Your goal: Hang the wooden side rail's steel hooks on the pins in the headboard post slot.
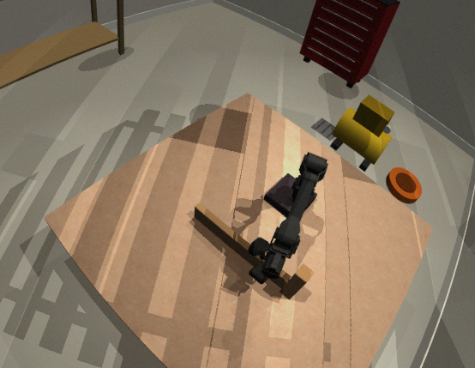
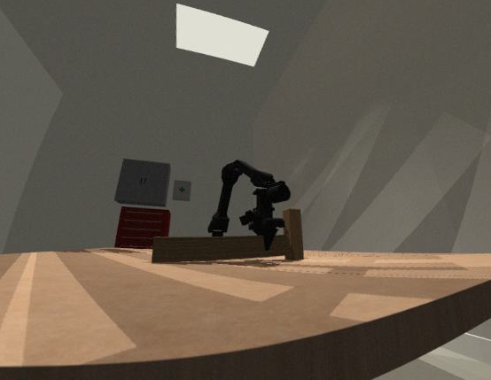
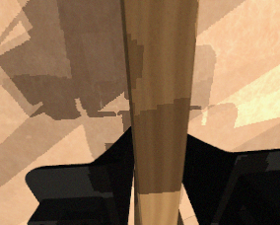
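Rail sits clamped in the partly open tool, which points downward from the arched arm.

Workshop | red tool chest | yellow compressor-like machine | wooden shelving

Rises on a single black arm from a dark base plate. Climbs nearly upright to a high elbow, leaning slightly, then bends over and slopes down along the forearm to the wrist. Drops from there into a downward-pointing end effector, low over the surface. Grips with black fingers on opposite sides, parted by what is clamped between, neither touching the other.
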Controlling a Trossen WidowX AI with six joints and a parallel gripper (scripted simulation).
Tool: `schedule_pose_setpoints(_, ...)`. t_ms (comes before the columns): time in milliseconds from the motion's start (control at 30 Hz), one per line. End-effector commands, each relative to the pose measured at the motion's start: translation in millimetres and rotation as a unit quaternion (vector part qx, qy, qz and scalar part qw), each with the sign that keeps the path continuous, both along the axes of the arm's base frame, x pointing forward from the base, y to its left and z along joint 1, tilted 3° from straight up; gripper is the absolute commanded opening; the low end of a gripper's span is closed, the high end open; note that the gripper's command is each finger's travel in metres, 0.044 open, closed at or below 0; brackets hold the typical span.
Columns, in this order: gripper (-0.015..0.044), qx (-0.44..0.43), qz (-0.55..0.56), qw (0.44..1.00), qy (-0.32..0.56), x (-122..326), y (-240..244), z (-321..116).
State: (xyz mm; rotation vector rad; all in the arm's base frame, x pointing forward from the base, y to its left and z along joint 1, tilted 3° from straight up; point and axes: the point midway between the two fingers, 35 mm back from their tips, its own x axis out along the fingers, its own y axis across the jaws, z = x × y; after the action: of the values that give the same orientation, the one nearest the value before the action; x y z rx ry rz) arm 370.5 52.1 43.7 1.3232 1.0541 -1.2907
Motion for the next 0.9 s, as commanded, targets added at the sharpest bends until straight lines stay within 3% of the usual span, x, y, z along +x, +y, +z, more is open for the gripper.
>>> schedule_pose_setpoints(0,0.0000,0.003,0.003,1.000,-0.002,1.1,0.8,-0.6)
schedule_pose_setpoints(867,0.0000,0.003,0.003,1.000,-0.002,1.3,0.6,-4.9)
